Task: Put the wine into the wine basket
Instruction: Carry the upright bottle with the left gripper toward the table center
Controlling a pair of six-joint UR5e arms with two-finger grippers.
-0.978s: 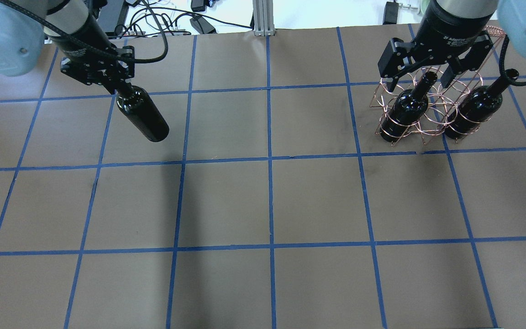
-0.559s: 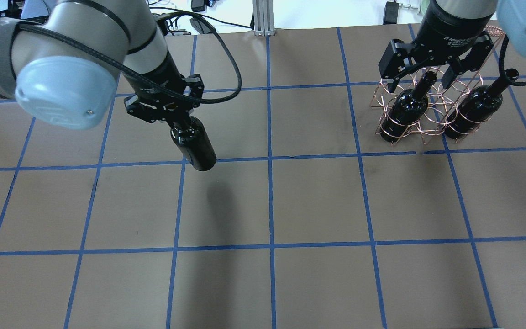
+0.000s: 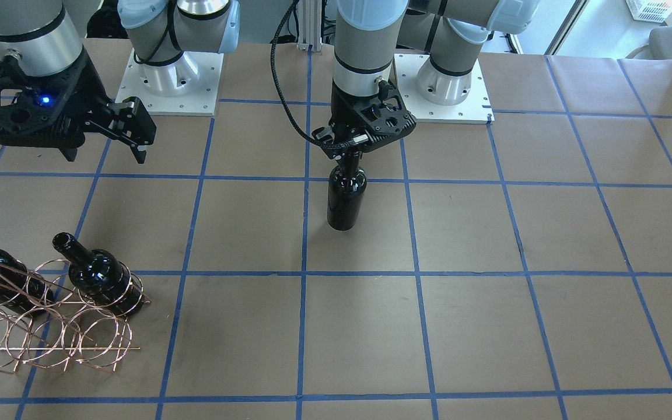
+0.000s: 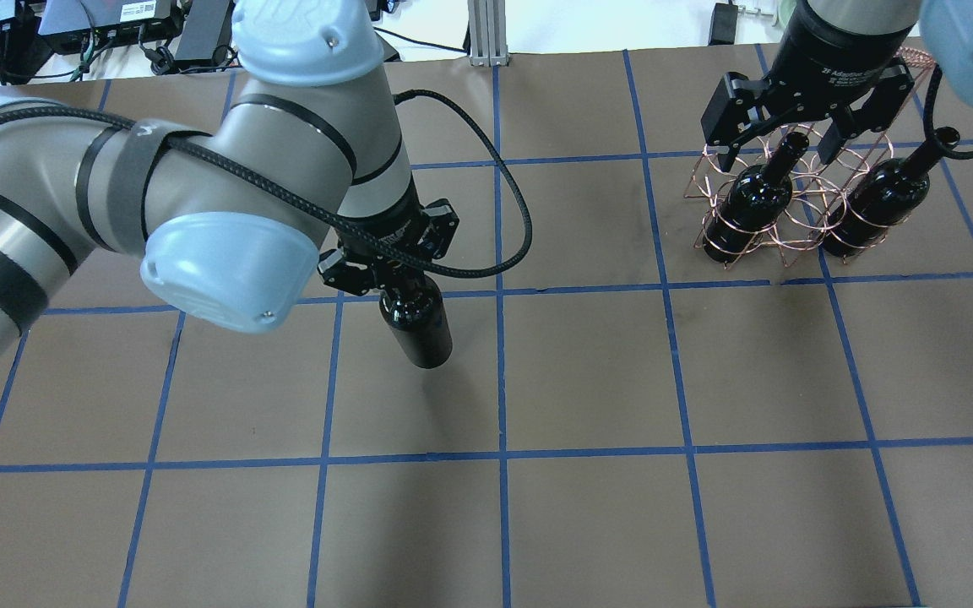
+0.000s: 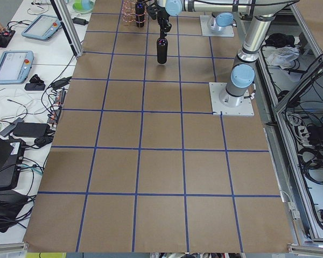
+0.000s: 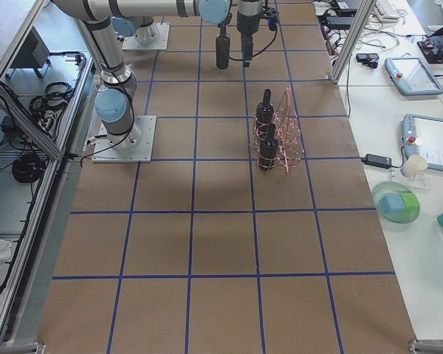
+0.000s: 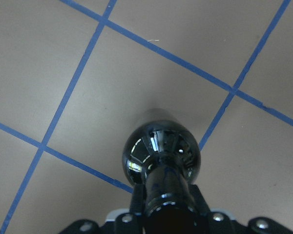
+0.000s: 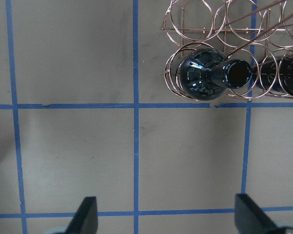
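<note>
My left gripper [image 4: 387,272] is shut on the neck of a near-black wine bottle [image 4: 417,328] and holds it almost upright over the table's middle. The bottle also shows in the front view [image 3: 346,197] and the left wrist view [image 7: 161,153]. The copper wire wine basket [image 4: 793,221] stands at the far right and holds two other dark bottles [image 4: 748,198] [image 4: 879,196]. My right gripper [image 4: 778,154] is open and empty high over the table, off to the side of the basket's left bottle. In the right wrist view [image 8: 168,217] that bottle [image 8: 207,75] lies beyond the fingertips.
The table is brown paper with a blue tape grid [image 4: 500,291]. The basket's other rings [image 3: 50,335] hold nothing. Cables and an aluminium post [image 4: 485,34] lie past the far edge. The arm bases [image 3: 170,81] stand on the robot's side.
My left arm has carried the bottle rightward and toward the table's middle. The right gripper and the basket have not moved.
</note>
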